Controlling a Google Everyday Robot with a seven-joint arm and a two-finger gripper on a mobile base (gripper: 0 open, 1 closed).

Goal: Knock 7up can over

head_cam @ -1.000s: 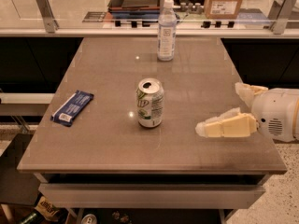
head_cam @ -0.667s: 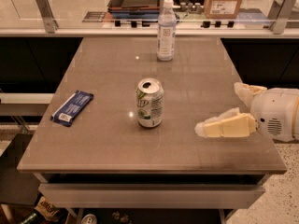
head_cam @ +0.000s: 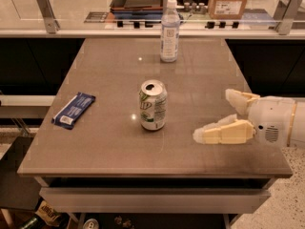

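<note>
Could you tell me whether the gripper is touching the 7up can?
Apart. The camera view shows bare tabletop between the open gripper, at the right, and the upright 7up can.

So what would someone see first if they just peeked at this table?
Probably the 7up can, standing upright by itself in the middle of the table. Next comes the big cream-colored end effector, open and reaching in from the right, pointed toward the can but not touching it. A clear bottle stands near the far edge, and a blue snack bar lies on the left.
</note>
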